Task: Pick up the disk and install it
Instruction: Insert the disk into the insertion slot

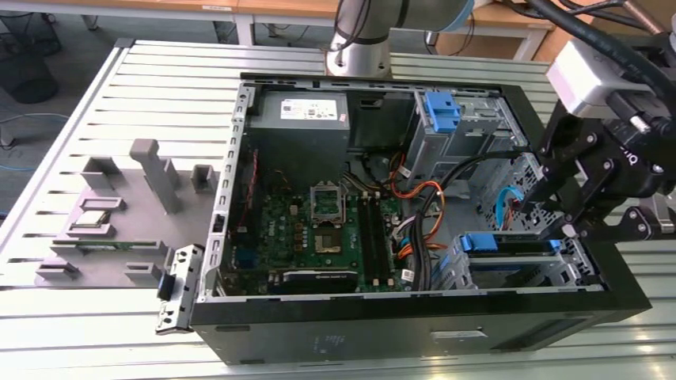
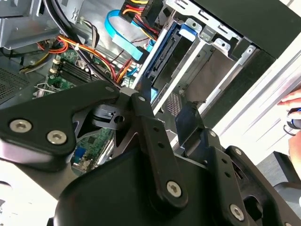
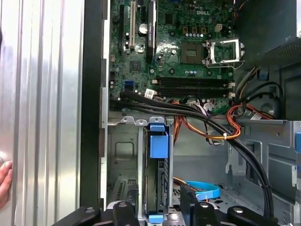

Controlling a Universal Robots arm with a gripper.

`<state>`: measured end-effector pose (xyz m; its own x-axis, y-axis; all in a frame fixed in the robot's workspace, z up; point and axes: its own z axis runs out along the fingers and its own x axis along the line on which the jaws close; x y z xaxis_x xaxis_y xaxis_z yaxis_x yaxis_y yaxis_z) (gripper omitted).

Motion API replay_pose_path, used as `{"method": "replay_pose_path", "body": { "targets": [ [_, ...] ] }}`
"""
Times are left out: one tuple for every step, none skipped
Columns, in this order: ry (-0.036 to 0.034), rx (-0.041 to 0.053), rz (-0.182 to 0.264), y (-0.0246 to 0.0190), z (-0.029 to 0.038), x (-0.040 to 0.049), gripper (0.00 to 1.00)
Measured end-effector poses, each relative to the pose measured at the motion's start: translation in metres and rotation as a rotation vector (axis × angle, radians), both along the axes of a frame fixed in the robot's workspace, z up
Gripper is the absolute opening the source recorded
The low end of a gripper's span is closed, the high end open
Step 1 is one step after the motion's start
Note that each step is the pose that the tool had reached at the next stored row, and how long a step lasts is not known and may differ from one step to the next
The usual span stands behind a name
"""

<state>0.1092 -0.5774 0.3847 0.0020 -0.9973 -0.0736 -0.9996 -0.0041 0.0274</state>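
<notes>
The disk [image 1: 509,243] stands on edge in the drive cage at the front corner of the open computer case, on the exterior view's right, its blue rail uppermost. In the first wrist view the disk [image 3: 158,143] shows a blue tab and a dark body running down the slot. My gripper [image 1: 549,218] hovers just above that cage. It is open: in both wrist views the black fingers [image 3: 133,193] stand either side of the disk [image 2: 162,56] without touching it, and nothing is held between them.
Black, orange and blue cables [image 3: 211,127] cross between the cage and the green motherboard [image 1: 317,229]. A grey power-supply box [image 1: 301,111] and a second blue-tabbed bay [image 1: 442,111] sit at the back. A grey fixture [image 1: 106,214] lies outside the case. A person's hand [image 3: 3,181] rests on the slatted table.
</notes>
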Motion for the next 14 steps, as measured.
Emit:
{"method": "replay_pose_path", "body": {
  "targets": [
    [-0.0012,0.0,0.003,0.0,-0.0011,-0.0002,0.48],
    [-0.0013,-0.0001,0.005,0.0,-0.0012,-0.0002,0.48],
    [-0.0013,-0.0001,0.005,0.0,-0.0012,-0.0002,0.48],
    [-0.0013,-0.0001,0.005,0.0,-0.0012,-0.0002,0.48],
    [-0.0013,-0.0001,0.005,0.0,-0.0012,-0.0002,0.48],
    [-0.0013,-0.0001,0.005,0.0,-0.0012,-0.0002,0.48],
    [-0.0014,0.0001,0.005,0.0,-0.0016,-0.0002,0.48],
    [-0.0034,0.0004,0.005,0.0,-0.0028,-0.0006,0.48],
    [-0.0062,0.0002,0.005,0.0,-0.0039,-0.0007,0.48],
    [-0.0084,0.0,0.008,0.0,-0.0048,-0.0007,0.48],
    [-0.0109,0.0001,0.01,0.0,-0.0058,-0.0008,0.48],
    [-0.0139,0.0001,0.014,0.0,-0.0066,-0.0009,0.48],
    [-0.0166,0.0001,0.017,0.0,-0.0075,-0.001,0.48],
    [-0.0184,0.0001,0.019,0.0,-0.0085,-0.0013,0.48]
  ]
}}
